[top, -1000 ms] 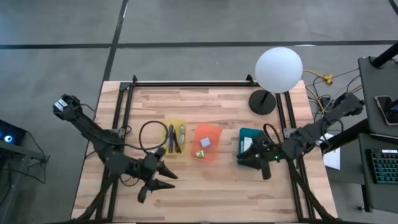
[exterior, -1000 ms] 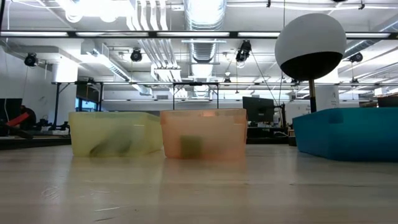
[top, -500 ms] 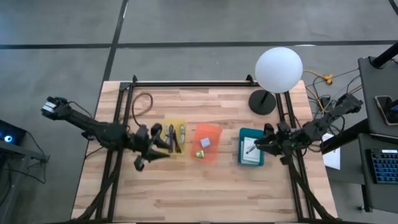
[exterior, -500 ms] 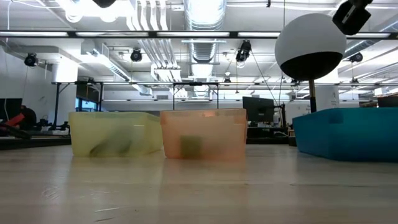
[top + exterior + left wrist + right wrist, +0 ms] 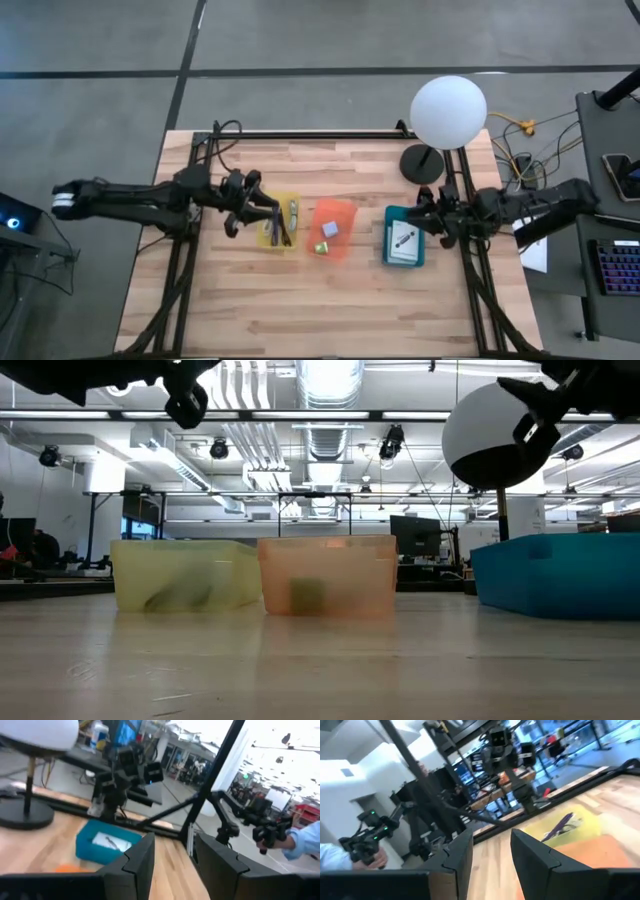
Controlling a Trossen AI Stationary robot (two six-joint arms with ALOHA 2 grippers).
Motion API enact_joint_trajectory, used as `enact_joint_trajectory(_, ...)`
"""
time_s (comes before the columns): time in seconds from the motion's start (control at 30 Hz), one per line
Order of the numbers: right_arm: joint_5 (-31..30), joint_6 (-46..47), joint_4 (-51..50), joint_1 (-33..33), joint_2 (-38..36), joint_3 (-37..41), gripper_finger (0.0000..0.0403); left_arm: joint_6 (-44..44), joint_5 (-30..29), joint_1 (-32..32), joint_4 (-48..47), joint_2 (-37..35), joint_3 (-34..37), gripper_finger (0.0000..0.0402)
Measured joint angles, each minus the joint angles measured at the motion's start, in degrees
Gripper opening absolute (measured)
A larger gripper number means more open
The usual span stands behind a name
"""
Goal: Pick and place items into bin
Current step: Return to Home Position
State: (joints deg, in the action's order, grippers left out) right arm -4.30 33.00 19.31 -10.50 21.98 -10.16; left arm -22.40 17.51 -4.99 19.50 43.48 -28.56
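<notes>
With both pincers released and empty, draw the left gripper (image 5: 262, 208) toward 9 o'clock off the yellow bin (image 5: 295, 241) and the right gripper (image 5: 420, 218) toward 3 o'clock off the blue bin (image 5: 403, 263), well above the rims.

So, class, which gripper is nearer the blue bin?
Right. The right gripper hovers at the blue bin's right edge. The left gripper is over the yellow bin, with the orange bin between.
</notes>
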Motion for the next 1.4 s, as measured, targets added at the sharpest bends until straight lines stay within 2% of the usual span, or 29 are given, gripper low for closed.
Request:
enact_joint_trajectory(0.1, 0.35, -0.01, 0.04, 2.0, -1.22, 0.66, 0.0121, 0.15, -0.19, -1.42, 0.0, -1.49, -0.02, 0.0129)
enact_joint_trajectory(0.27, 4.28, 3.16, -2.16, 2.31, -7.12, 4.18, 0.0121, 0.27, -1.79, -1.93, -8.85, -7.39, 0.13, 0.0129)
enact_joint_trajectory(0.53, 2.82, 1.87, -9.13, 2.29, -21.77, 8.85, 0.012, 3.21, -10.73, -1.93, -12.58, -17.83, 4.17, 0.0129)
enact_joint_trajectory(0.67, 2.94, 1.5, -13.64, 2.32, -21.62, 8.75, 0.0121, 2.63, -11.59, -1.91, -10.0, -21.74, 10.0, 0.0129)
enact_joint_trajectory(0.93, 2.63, -0.09, -12.44, 2.32, -21.97, 8.49, 0.0121, -2.01, -11.62, -1.9, 9.73, -29.04, 27.84, 0.0129)
enact_joint_trajectory(1.07, 2.39, 0.82, -12.65, 2.31, -21.9, 8.49, 0.0121, -2.72, -11.84, -1.91, 1.95, -30.97, 27.62, 0.0129)
enact_joint_trajectory(1.4, 1.71, 0.82, -13.09, 2.27, -21.75, 8.47, 0.0121, -2.72, -11.81, -1.91, 2.33, -30.77, 28.09, 0.0129)
